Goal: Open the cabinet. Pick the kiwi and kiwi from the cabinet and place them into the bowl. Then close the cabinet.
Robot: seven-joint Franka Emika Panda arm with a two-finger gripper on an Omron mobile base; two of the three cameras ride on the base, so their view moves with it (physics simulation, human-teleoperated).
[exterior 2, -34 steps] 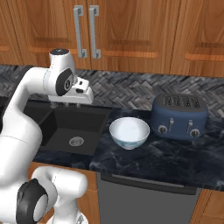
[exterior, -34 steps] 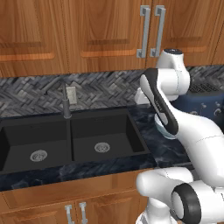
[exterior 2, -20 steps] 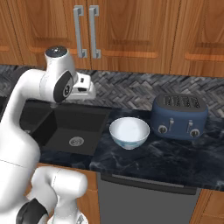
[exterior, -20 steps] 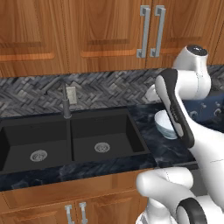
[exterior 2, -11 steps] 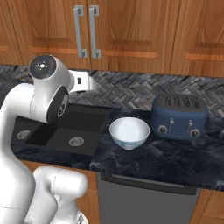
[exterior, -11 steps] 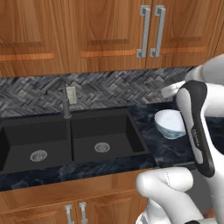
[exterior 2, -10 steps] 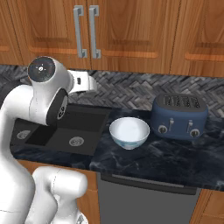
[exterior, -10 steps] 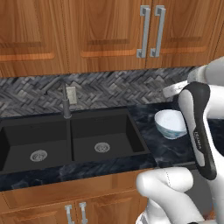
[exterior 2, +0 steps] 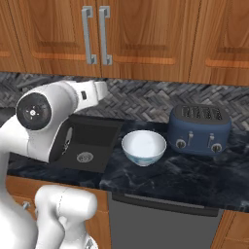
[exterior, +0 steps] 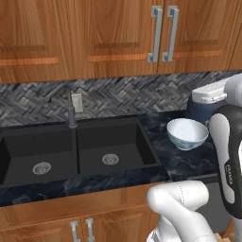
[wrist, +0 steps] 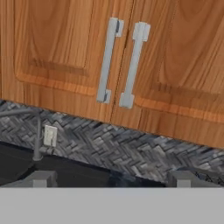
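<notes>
1. Hand view looks at the cabinet (wrist: 118,65), whose two panelled doors sit shut at about 12 o'clock, with the two long silver handles (wrist: 120,63) side by side along the seam where the doors meet.

2. Gripper (wrist: 111,177): its two dark fingertips rise at 6 o'clock, set wide apart with nothing between them, so it is open and empty (well short of the handles, as far as I can judge).

3. Progress: no step looks done. Both doors are closed in all three views, so opening the cabinet is the step in hand.

4. Left to do: open a door, lift out both kiwis, set them in the bowl, then shut the cabinet again.

5. Bowl (exterior 2: 144,146): one, pale and glossy, on the dark counter (exterior 2: 165,177) at roughly 5 o'clock below the cabinet in the right base view. It holds nothing.

6. Kiwis: none countable, since they are presumably behind the closed doors.

7. Other counts: one blue toaster (exterior 2: 199,127) just beside the bowl at its 3 o'clock, one black double sink (exterior: 75,151), and one faucet (exterior: 71,109) at the sink's 12 o'clock edge.

8. Robot arm (exterior 2: 46,126): it stands over the sink, at 9 o'clock from the bowl in the right base view.
</notes>
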